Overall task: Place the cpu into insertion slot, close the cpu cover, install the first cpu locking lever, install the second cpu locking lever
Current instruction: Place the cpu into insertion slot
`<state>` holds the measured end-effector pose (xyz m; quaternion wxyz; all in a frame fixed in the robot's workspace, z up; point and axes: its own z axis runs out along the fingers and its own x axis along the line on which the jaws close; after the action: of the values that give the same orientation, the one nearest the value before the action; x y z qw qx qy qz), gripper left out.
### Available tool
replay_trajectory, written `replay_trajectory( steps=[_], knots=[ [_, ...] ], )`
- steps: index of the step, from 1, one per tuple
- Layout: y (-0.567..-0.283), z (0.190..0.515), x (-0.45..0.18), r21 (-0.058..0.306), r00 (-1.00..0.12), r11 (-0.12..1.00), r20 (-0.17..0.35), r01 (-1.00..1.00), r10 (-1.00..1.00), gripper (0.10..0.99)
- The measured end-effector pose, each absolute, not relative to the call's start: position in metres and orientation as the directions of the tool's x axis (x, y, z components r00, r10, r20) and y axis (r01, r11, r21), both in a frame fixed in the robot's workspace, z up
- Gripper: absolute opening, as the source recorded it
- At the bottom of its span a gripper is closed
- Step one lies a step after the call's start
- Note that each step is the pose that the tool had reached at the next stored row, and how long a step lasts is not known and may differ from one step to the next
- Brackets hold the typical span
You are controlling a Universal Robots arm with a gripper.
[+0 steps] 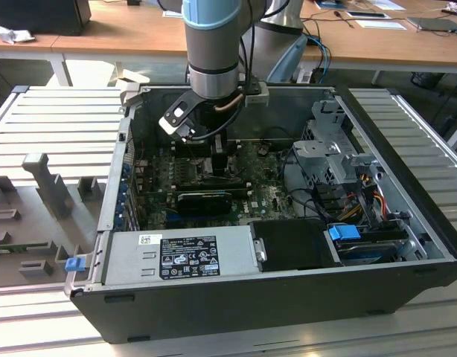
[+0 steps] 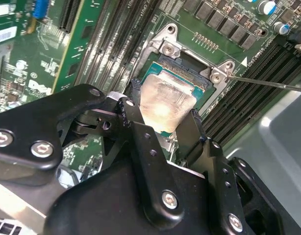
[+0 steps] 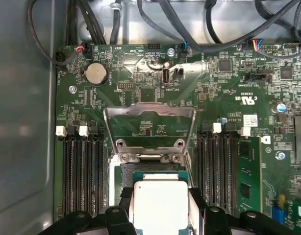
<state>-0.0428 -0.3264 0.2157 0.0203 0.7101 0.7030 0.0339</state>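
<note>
My gripper reaches down into the open computer case over the motherboard. In both wrist views it is shut on the cpu, a small square chip with a pale silver top, one black finger on each side. The cpu hangs directly over the insertion slot; whether it rests in the slot I cannot tell. The cpu cover, a thin metal frame with a square opening, stands swung open just beyond the slot. A thin wire locking lever sticks out beside the slot.
Black memory slots run along both sides of the socket. A coin cell and cable bundles lie further along the board. A power supply and a drive cage stand inside the case. A long black card sits near the gripper.
</note>
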Motion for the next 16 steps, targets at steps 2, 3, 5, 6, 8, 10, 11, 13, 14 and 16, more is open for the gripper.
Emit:
replay_trajectory(
  steps=[2,3,5,6,8,10,11,13,14,16],
  knots=[
    [-0.324,0.2118,-0.0434,0.076,0.009,-0.011,0.02,0.997,1.0,0.529],
    [-0.3234,0.2107,-0.0439,0.076,0.009,-0.011,0.02,0.997,1.0,0.529],
    [-0.323,0.2085,-0.0443,0.076,0.009,-0.011,0.02,0.997,1.0,0.529],
    [-0.3229,0.2068,-0.0442,0.076,0.012,-0.014,0.02,0.997,1.0,0.529],
    [-0.3229,0.2061,-0.0437,0.076,0.014,-0.016,0.02,0.997,1.0,0.529],
    [-0.3226,0.2054,-0.0433,0.076,0.015,-0.016,0.02,0.997,1.0,0.529],
    [-0.3225,0.2051,-0.0432,0.076,0.014,-0.016,0.02,0.997,1.0,0.529],
    [-0.3224,0.2048,-0.0433,0.076,0.014,-0.016,0.019,0.997,1.0,0.529],
    [-0.3224,0.2047,-0.0433,0.076,0.014,-0.016,0.02,0.997,1.0,0.529],
    [-0.3224,0.2046,-0.0433,0.076,0.014,-0.016,0.02,0.997,1.0,0.529]
  ],
)
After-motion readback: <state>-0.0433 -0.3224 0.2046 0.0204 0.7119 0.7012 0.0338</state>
